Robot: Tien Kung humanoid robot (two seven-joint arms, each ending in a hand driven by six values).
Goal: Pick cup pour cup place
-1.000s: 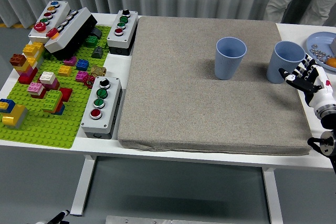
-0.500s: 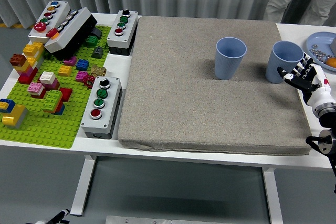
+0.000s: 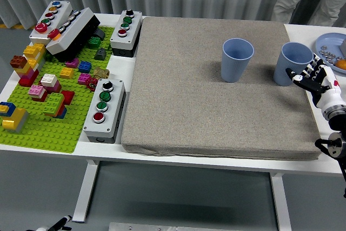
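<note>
free: grey mat (image 3: 205, 106) bare in front and left of both cups | obstacles: left cup (image 3: 237, 59), right cup (image 3: 293, 64) with right hand (image 3: 319, 82) just beside it | plate (image 3: 331, 47) near the worktop's right edge

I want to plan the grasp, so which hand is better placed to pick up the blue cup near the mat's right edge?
The right hand: its spread fingers sit just right of the right blue cup on the grey mat. Only the left hand's fingertips are in view.

2 blue cups (image 3: 237, 59), 4 button boxes (image 3: 104, 110), 1 plate (image 3: 324, 42).
</note>
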